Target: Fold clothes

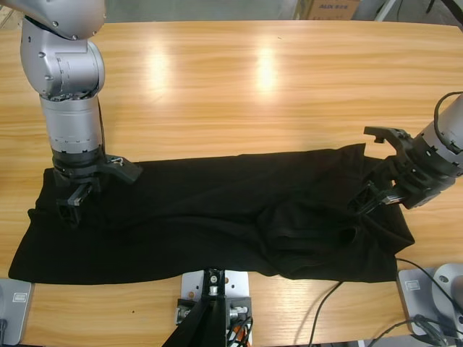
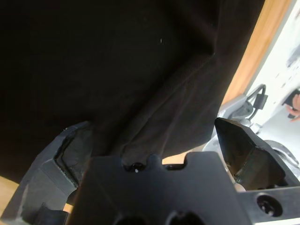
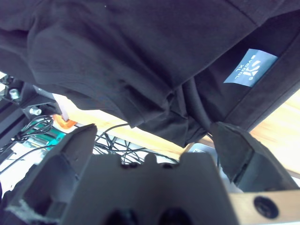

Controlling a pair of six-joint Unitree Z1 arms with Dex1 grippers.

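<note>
Black knit fabric is what you see across the near half of the table [image 1: 239,79]: the polo shirt [image 1: 217,217] lies spread out, its long axis running along the table's near edge from the left end toward the right end. Its near hem sits back from the table's front edge. The blue neck label [image 3: 250,66] shows in the right wrist view, so the collar end points to the right end of the table. The fabric is bunched and creased right of centre and flatter toward the left.

Your left gripper [image 1: 76,195] comes down from the upper left and is moving just over the shirt's left end; its jaws stand apart, with a fold of cloth lying between them in the wrist view, not pinched. Your right gripper [image 1: 380,189] reaches in from the right edge at the shirt's right end; its jaws are also spread, with the cloth close in front of them.

Wood grain, light-toned, with two bright reflections on the far half. Cables [image 1: 325,303] hang below the front edge.
</note>
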